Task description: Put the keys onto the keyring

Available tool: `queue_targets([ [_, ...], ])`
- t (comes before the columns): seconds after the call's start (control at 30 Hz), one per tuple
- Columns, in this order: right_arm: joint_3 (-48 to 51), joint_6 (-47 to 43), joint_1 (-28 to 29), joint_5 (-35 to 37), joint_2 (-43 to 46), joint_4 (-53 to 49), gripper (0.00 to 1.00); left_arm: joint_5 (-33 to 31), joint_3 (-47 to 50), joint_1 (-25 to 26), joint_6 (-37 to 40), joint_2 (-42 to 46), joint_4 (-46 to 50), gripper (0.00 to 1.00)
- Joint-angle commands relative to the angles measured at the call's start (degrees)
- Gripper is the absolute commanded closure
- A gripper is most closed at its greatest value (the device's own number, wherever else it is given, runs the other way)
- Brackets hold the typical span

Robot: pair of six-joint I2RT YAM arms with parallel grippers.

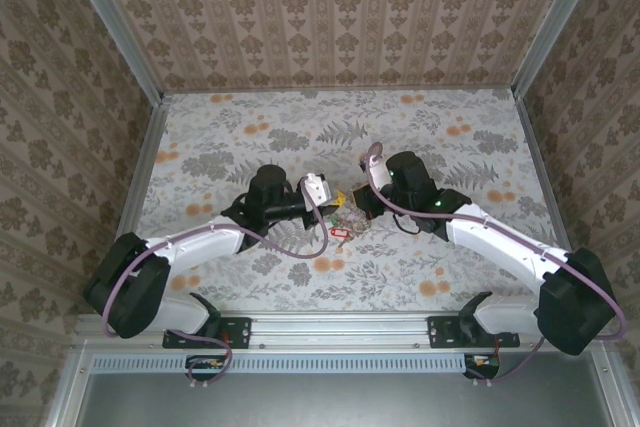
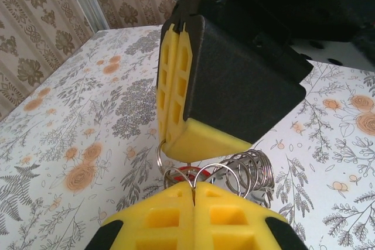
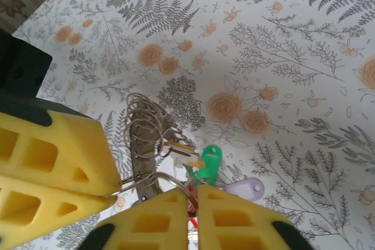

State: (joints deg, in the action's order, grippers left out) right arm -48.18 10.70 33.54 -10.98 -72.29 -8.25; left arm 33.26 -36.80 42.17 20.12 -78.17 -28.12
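Top view, centre: the keys (image 1: 342, 225) are showing too small to separate. Left wrist view, lower centre: the keyring (image 2: 234, 171) is hiding most of a red key head (image 2: 186, 170). Right wrist view: the left edge is cropping the left gripper (image 3: 115, 191).

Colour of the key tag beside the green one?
Pale lilac tag, best in right wrist view.
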Motion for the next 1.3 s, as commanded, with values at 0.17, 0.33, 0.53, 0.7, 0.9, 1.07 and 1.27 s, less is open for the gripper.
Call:
queue_targets([
  [0.17,-1.74,-1.09,-1.72,1.31,-0.3,-3.03,0.76,1.64,1.02,0.0,-1.68,-0.48,-7.56,1.0],
  [0.33,-2.1,-2.25,-1.98,-1.72,-0.04,-3.31,0.73,1.64,1.14,-0.29,-2.08,-0.78,-8.23,1.0],
  [0.53,-1.11,-5.44,-2.07,3.8,1.48,-4.1,0.69,1.07,1.68,-0.69,-3.49,-1.28,-10.4,1.0],
  [0.7,-1.43,-11.3,-2.16,0.79,1.25,-5.39,0.68,2.38,1.87,-1.17,-4.82,-2.03,-12.63,1.0],
  [0.9,-1.31,-10.72,-2.36,3.33,1.97,-4.24,0.69,3.21,1.99,-1.65,-6.67,-3.3,-15.51,1.0],
  [1.07,-0.07,-13.53,-2.81,4.09,5.83,-2.52,0.69,5.69,2.4,-2.18,-8.67,-4.56,-18.49,1.0],
  [1.27,2.59,-24.16,-2.95,0.19,10.16,-0.32,0.68,7.72,3.05,-3.4,-12.24,-6.19,-23.64,1.0],
])
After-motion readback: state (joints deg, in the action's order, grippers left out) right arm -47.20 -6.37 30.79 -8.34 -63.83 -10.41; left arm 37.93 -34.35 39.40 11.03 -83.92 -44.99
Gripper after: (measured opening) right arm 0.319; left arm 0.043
